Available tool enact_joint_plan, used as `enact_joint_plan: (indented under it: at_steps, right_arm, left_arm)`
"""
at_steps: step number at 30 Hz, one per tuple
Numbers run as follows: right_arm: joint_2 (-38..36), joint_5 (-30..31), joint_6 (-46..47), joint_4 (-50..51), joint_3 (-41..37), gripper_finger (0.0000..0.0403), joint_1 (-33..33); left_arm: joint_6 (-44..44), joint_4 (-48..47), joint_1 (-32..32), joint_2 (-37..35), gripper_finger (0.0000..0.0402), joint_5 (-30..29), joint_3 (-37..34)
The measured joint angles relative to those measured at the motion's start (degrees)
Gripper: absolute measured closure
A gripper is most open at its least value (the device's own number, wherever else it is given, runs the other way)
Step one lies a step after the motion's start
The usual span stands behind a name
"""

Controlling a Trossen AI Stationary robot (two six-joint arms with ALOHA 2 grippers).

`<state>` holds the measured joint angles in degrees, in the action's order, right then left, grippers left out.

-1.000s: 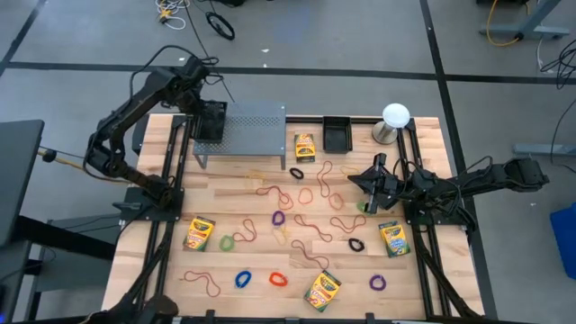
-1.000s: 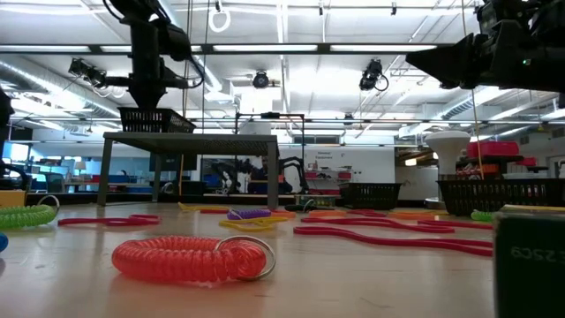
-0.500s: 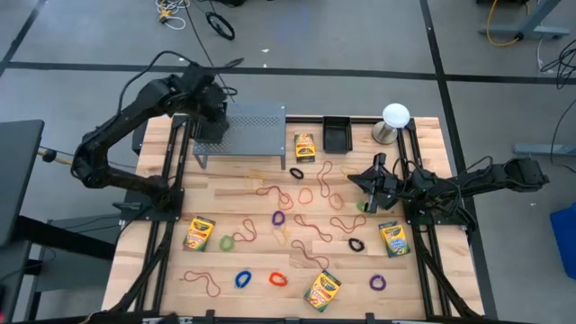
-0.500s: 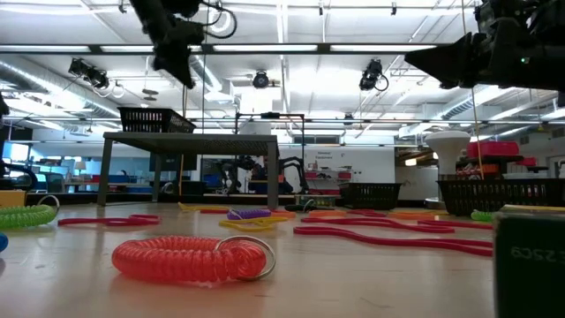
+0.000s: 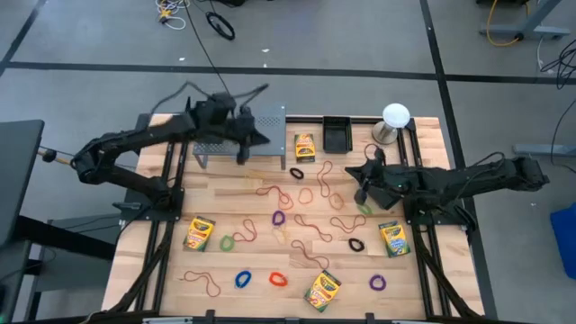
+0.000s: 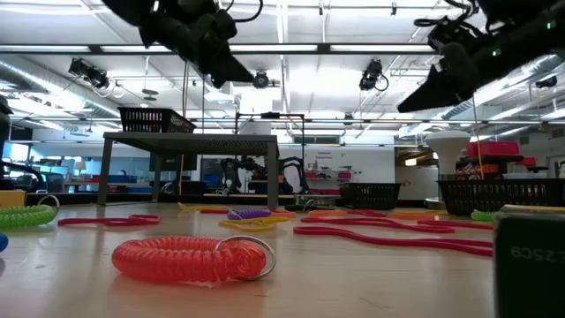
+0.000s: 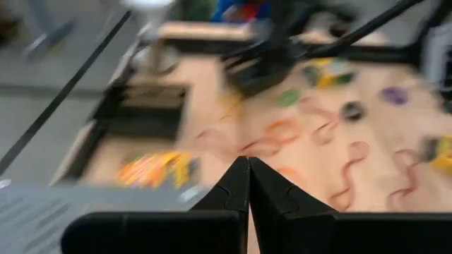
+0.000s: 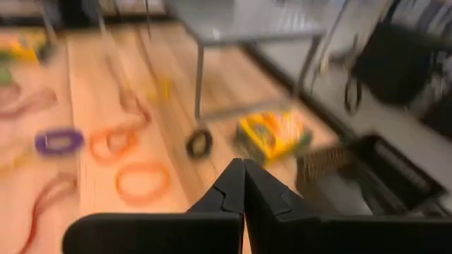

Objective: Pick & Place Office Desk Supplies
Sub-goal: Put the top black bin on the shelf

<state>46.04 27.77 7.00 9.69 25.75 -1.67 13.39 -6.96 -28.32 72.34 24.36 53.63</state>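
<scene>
Several yellow-and-green crayon boxes lie flat on the wooden table: one at the far middle (image 5: pixel 305 146), one at the left (image 5: pixel 199 233), one at the right (image 5: pixel 392 238), one at the near edge (image 5: pixel 322 289). Rubber-band loops in tan, red, blue, purple, green and black (image 5: pixel 306 209) are scattered across the middle. My left gripper (image 5: pixel 264 137) is shut and empty, in the air over the right end of the grey shelf (image 5: pixel 236 121); its shut fingers show in the left wrist view (image 7: pixel 248 166). My right gripper (image 5: pixel 350 171) is shut and empty above the bands at the right (image 8: pixel 240 168).
A grey perforated shelf stands on legs at the far left. A black tray (image 5: pixel 336 135) and a white ball on a metal base (image 5: pixel 394 117) stand at the far right. Black rails run along both sides of the table (image 5: pixel 423 243). A red coil band (image 6: pixel 190 258) lies near the low camera.
My left gripper has risen from the far left corner and swung toward the table's right, turning until it points right over the shelf's right end. My right gripper has tipped downward and shifted slightly toward the far left. No object has moved.
</scene>
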Motion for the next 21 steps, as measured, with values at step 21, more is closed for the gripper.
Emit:
enact_joint_plan:
  at_steps: [21]
  right_arm:
    - [18.2, -2.2, -3.3, 33.5, 23.4, 0.0244, 14.4]
  left_arm:
    - [-9.0, 45.0, 20.3, 0.1, 0.0394, -13.4, -23.3]
